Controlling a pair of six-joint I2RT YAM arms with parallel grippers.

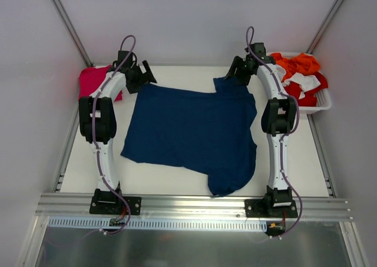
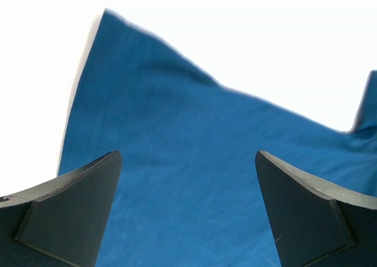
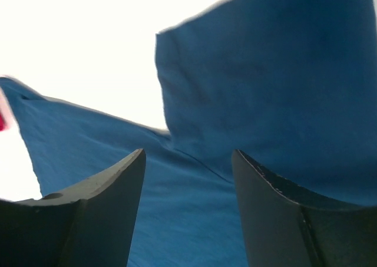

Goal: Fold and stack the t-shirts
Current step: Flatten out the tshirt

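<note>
step in hand, by my judgement: the navy shirt [image 1: 188, 131] is laid out flat and the first fold is not yet begun.

nearest my bases, one sleeve [image 1: 230, 181] points toward the near edge of the table [image 1: 306, 172]. the body of the shirt lies open across the middle.

at its far left corner my left claw [image 2: 188, 161] hangs just above the cloth, jaws wide apart, holding nothing. at the far right my right claw [image 3: 188, 158] is over the other sleeve [image 3: 265, 72], jaws apart, cloth below them and none pinched.

farther off, the red shirt [image 1: 94, 81] lies in the far left corner, apart from the navy one. a basket [image 1: 323, 102] of other clothes stands at the far right.

next move, as i judge it: each claw pinches an edge, then both carry it over together to keep the fold square.
</note>
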